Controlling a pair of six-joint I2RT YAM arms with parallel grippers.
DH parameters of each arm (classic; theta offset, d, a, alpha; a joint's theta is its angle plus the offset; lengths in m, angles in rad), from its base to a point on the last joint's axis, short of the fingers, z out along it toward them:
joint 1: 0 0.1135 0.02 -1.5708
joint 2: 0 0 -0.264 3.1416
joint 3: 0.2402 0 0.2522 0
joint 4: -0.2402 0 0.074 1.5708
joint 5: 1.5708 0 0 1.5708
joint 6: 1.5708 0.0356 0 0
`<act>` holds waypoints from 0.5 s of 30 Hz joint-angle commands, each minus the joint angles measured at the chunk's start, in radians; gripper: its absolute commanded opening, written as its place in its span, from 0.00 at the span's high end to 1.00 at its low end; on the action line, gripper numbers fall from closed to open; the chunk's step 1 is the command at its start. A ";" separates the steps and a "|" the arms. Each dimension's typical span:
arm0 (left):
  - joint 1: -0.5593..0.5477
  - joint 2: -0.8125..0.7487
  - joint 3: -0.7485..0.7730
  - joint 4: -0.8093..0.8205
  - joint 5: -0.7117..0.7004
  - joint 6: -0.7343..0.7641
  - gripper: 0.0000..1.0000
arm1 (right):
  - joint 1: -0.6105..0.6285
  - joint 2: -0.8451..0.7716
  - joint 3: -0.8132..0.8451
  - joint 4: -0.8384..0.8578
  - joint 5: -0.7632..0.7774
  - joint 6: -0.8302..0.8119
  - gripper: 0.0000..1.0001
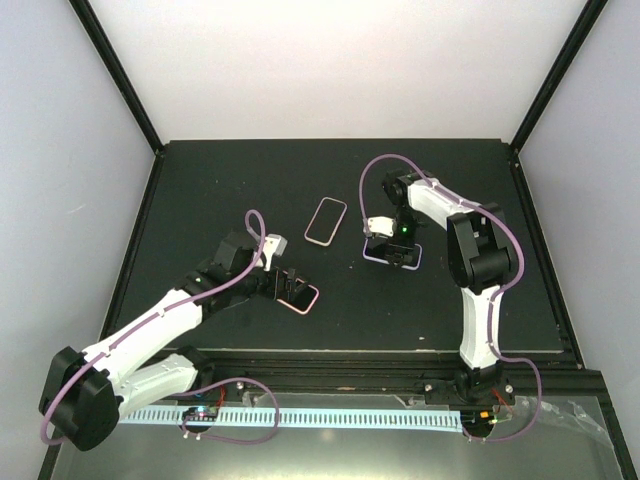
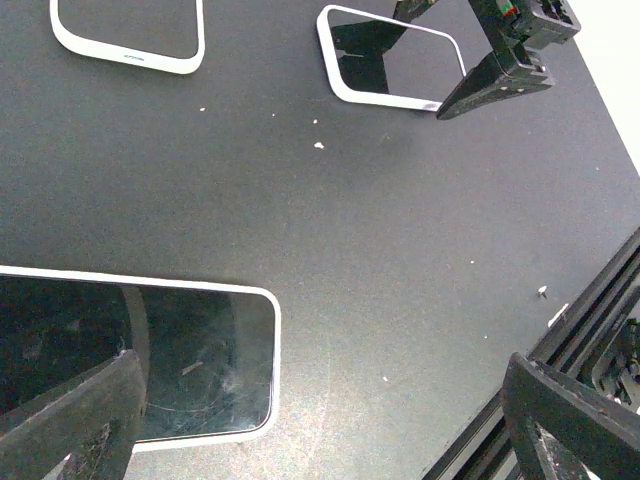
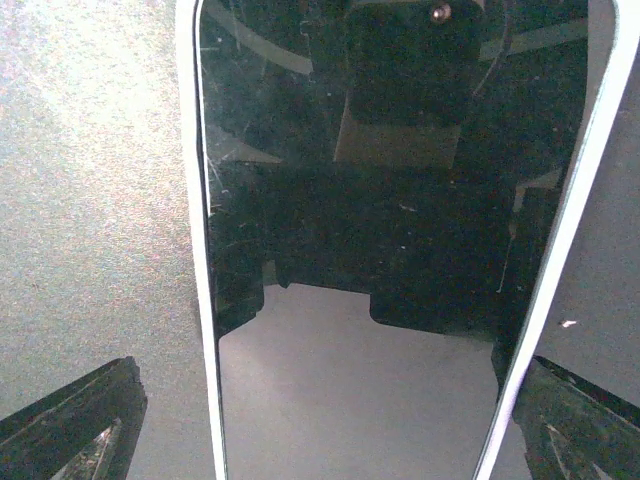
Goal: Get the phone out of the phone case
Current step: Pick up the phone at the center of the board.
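Right gripper (image 3: 325, 430) is spread astride the phone (image 3: 390, 250), left gripper (image 2: 320, 420) likewise released. Glass is judged rigid, slick, fragile; the phone case (image 3: 203, 300) is best taken by its long edges.

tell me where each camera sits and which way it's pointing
Top external: above and behind the bases, looking down on the table; left arm and right arm show whole.
Left wrist: on the left arm, looking down across the table past the near phone; left fingers at bottom corners.
Right wrist: straight down on the right phone; right fingers at bottom corners.
Shared: left wrist and top both see the right gripper over the right phone.
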 commanded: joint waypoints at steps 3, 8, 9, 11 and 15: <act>-0.005 -0.020 0.000 0.025 0.001 -0.034 0.01 | -0.005 -0.019 -0.058 0.100 0.070 0.090 0.00; -0.005 -0.023 -0.001 0.025 -0.025 -0.047 0.01 | -0.005 -0.051 -0.185 0.218 0.142 0.114 0.00; -0.006 -0.021 -0.001 0.025 -0.037 -0.052 0.01 | -0.005 -0.056 -0.200 0.232 0.151 0.123 0.01; -0.005 -0.020 0.001 0.022 -0.064 -0.068 0.01 | -0.004 -0.072 -0.225 0.265 0.163 0.140 0.09; -0.005 -0.018 -0.002 0.055 -0.130 -0.136 0.01 | 0.001 -0.141 -0.238 0.259 0.122 0.175 0.29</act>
